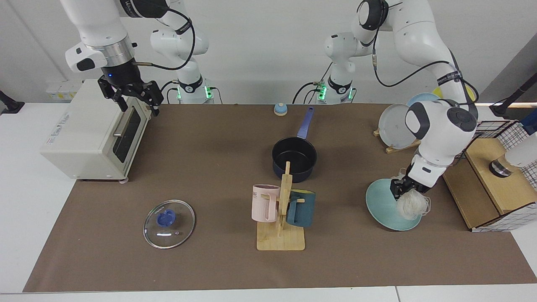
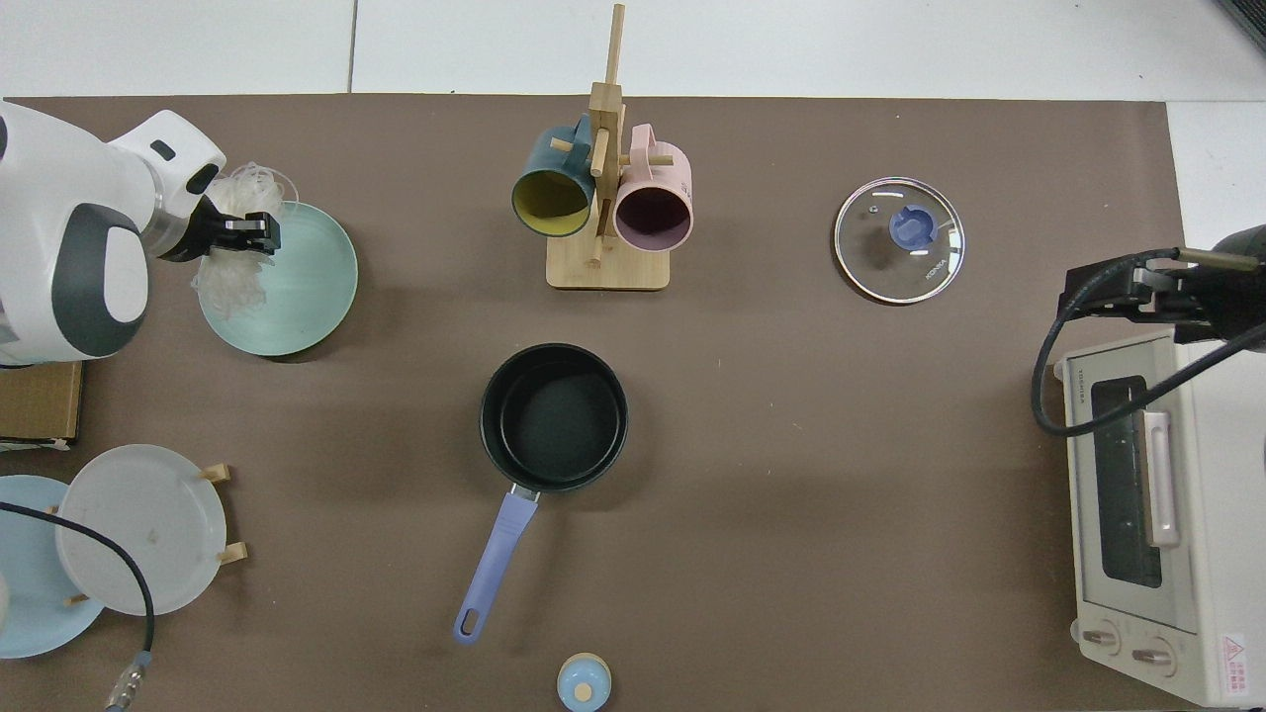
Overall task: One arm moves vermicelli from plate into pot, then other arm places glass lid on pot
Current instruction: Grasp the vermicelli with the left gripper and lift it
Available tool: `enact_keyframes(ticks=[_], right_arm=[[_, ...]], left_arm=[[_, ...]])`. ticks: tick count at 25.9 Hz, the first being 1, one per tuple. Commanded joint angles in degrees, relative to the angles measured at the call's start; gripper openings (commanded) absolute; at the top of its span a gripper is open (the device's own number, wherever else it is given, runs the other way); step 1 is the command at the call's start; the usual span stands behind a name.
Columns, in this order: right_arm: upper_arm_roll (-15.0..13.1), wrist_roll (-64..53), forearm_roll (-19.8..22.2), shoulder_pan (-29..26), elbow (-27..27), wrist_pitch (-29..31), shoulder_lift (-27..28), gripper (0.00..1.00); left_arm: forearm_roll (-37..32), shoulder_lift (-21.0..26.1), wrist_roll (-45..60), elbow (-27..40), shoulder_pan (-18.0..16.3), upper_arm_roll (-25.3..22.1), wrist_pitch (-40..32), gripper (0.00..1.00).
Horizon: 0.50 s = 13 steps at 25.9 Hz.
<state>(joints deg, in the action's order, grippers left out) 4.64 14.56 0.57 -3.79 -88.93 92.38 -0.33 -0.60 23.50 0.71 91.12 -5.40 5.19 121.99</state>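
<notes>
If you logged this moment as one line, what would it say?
left gripper: shut on vermicelli, above plate | right gripper: open, over toaster oven | pot: empty | lid: on table

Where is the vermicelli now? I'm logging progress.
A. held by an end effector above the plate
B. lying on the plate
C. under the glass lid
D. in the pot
A: the left end effector grips the vermicelli, which hangs above the plate; the pot is empty.
</notes>
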Motion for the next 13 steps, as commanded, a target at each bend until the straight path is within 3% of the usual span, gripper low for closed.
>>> enact_keyframes(ticks=[1, 7, 10, 13], right_arm=[[0.5, -0.2, -1.0, -2.0, -0.5, -1.1, -0.5, 1.0], [0.5, -0.4, -1.4, -5.1, -0.1, -4.5, -1.5, 1.0], [0.5, -0.4, -1.3, -5.2, 0.0, -4.5, -1.5, 1.0], [0.5, -0.5, -1.3, -4.7, 0.0, -4.5, -1.5, 1.0]], left_arm=[[-0.5, -7.5, 3.8, 2.8, 1.5, 0.0, -8.3, 0.0], [-0.5, -15.5, 10.9, 11.8, 5.5, 1.2, -7.7, 0.0], [-0.5, -16.9, 14.1, 13.6, 7.2, 1.3, -8.1, 0.0], [-0.5, -17.8, 19.4, 14.8, 11.2, 1.2, -7.9, 0.0]])
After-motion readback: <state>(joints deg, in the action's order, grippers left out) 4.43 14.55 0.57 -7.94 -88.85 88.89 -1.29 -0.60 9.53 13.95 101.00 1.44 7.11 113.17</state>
